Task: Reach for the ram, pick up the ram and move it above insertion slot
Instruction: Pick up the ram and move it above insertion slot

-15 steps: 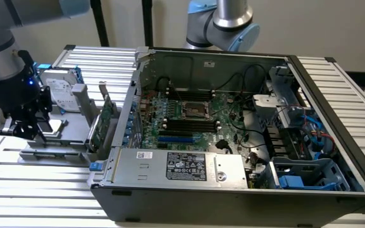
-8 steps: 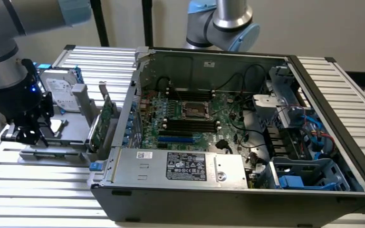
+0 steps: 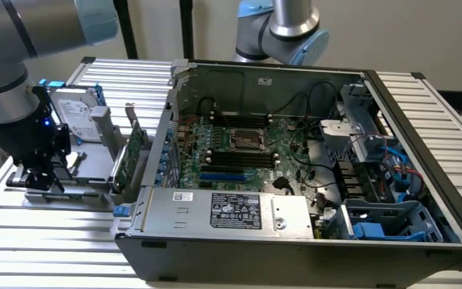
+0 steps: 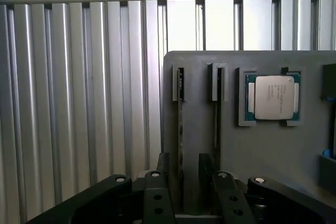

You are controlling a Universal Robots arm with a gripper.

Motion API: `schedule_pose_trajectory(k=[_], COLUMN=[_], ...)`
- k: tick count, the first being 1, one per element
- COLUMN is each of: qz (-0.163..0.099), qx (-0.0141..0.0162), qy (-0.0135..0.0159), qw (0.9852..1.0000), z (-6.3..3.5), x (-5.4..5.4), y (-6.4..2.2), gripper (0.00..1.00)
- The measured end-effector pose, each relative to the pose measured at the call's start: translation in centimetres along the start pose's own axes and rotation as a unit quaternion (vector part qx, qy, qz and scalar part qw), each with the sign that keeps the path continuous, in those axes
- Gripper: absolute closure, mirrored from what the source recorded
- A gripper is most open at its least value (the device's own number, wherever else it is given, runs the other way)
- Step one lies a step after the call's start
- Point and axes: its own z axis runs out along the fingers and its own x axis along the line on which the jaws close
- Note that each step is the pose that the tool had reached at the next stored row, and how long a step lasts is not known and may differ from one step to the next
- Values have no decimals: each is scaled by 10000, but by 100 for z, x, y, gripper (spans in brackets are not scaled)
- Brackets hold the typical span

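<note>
Reach step looks about finished: gripper is down over the grey holder, jaws partly open and holding nothing, the ram on edge between its fingers, second stick just outside one; the grasp likely needs a square, centred squeeze.

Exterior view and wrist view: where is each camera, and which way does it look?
Exterior view: set apart and high up, looking down into the open computer on the slatted table; the arm stands at the exterior view's left.
Wrist view: on the wrist, looking down past the open gripper at the ram and a processor chip.
Shared: the gripper and the grey holder.
</note>
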Motion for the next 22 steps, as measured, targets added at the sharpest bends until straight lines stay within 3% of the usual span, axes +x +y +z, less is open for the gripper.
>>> schedule_pose_trajectory(k=[13,22], qz=[-66,-200], qx=[0,-5], qy=[-5,-45], qw=[10000,9998], z=[229,305], x=[27,26], y=[-10,-12], gripper=[64,64])
